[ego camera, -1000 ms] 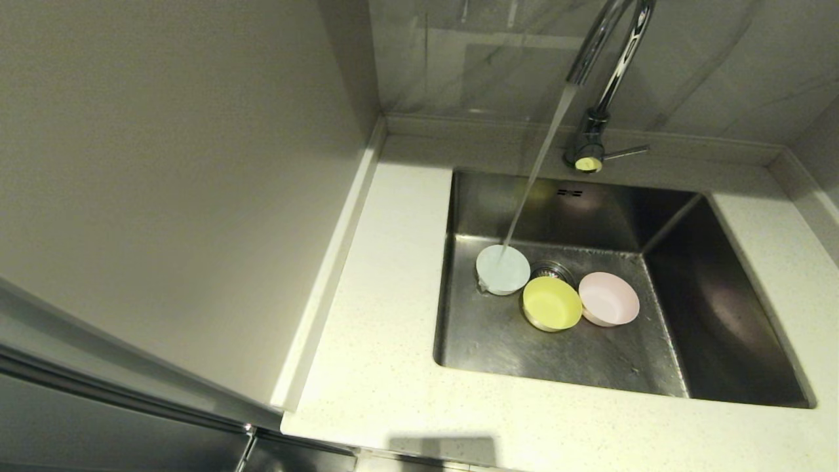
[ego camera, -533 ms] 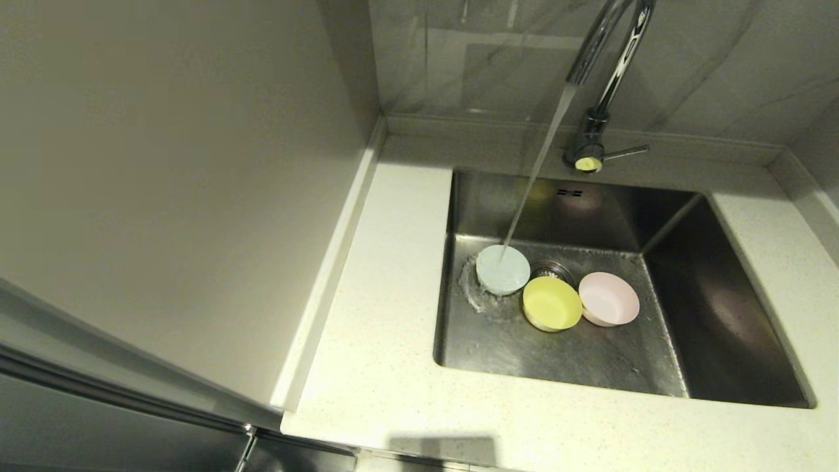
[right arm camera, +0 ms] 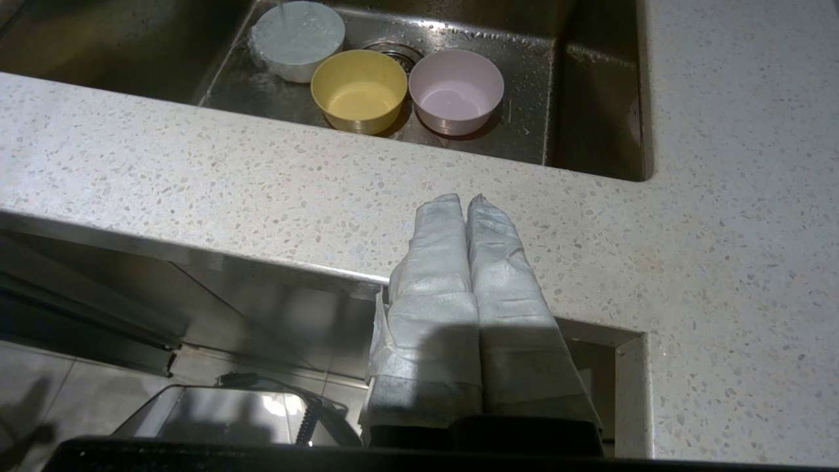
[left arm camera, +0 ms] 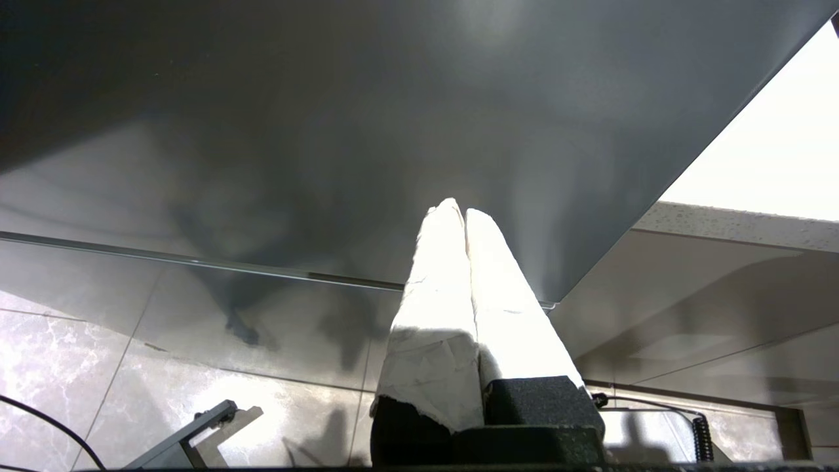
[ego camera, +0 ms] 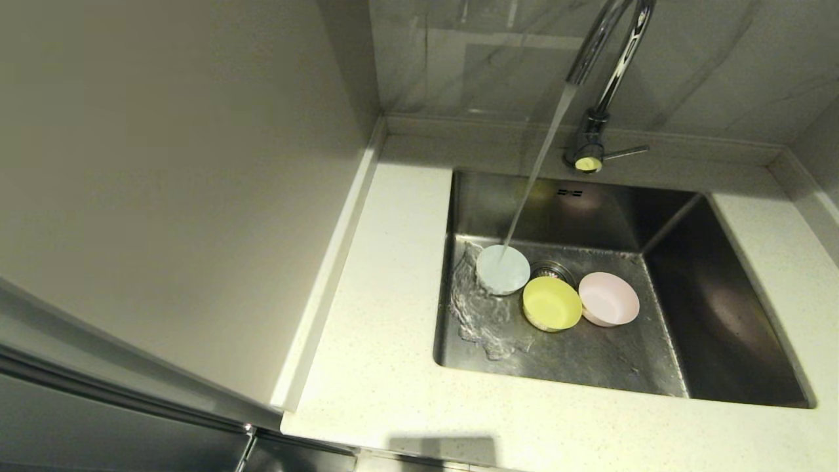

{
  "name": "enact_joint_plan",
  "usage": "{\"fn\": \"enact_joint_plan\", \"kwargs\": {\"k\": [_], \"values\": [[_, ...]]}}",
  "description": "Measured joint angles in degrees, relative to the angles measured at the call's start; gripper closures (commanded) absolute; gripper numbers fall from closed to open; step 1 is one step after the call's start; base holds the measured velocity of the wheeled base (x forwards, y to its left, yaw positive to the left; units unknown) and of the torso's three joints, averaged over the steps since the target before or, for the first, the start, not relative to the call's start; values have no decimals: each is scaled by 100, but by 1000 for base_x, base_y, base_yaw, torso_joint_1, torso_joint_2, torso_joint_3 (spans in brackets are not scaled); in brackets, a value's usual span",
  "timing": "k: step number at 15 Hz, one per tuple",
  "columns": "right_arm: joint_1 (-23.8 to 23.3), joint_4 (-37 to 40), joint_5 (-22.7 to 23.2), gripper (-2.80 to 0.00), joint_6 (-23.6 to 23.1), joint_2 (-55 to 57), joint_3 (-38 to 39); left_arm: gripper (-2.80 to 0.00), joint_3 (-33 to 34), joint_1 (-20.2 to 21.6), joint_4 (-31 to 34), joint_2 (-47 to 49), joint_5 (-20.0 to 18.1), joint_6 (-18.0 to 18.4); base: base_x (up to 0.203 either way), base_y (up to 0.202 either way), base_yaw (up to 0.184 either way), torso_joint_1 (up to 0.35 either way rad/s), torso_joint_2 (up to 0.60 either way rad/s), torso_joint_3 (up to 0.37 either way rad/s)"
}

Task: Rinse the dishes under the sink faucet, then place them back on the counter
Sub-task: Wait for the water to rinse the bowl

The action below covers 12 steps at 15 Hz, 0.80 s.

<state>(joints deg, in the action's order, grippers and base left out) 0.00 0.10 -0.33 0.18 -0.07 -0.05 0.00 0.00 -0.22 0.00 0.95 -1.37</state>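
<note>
Water is running from the faucet (ego camera: 606, 72) in a slanted stream onto the white bowl (ego camera: 503, 269), which sits on the sink (ego camera: 590, 367) floor at the left of the row and looks brim-full, with overflow spreading across the steel toward the sink's left wall. Just beside it, in front of the drain strainer (ego camera: 549, 269), is the yellow bowl (ego camera: 552, 303), and the pink bowl (ego camera: 609, 299) sits next to that on the right; all three are upright in the basin, none yet back on the surface (ego camera: 373, 367). Neither arm shows in the head view. The right gripper (right arm camera: 465, 200) hangs low in front of the surface edge with its wrapped fingers pressed together and holding nothing; the left gripper (left arm camera: 457, 208) is parked lower, down by the cabinet front, fingers likewise together and empty. To do this rinse well, I judge the right arm should come up and over the edge, spread its fingers, and pinch one bowl by its rim. The yellow and pink bowls have had no direct stream, so each would need carrying under it and tipping to drain. Thin wet plastic may slip, so a firm, slow grip matters.
</note>
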Motion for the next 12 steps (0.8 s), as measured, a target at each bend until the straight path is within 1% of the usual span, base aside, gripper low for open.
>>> {"fn": "enact_joint_plan", "kwargs": {"k": [12], "values": [[0, 0, 3, 0, -2, 2, 0, 0, 0, -2, -1, 0, -2, -2, 0, 0, 0, 0, 0, 0]]}}
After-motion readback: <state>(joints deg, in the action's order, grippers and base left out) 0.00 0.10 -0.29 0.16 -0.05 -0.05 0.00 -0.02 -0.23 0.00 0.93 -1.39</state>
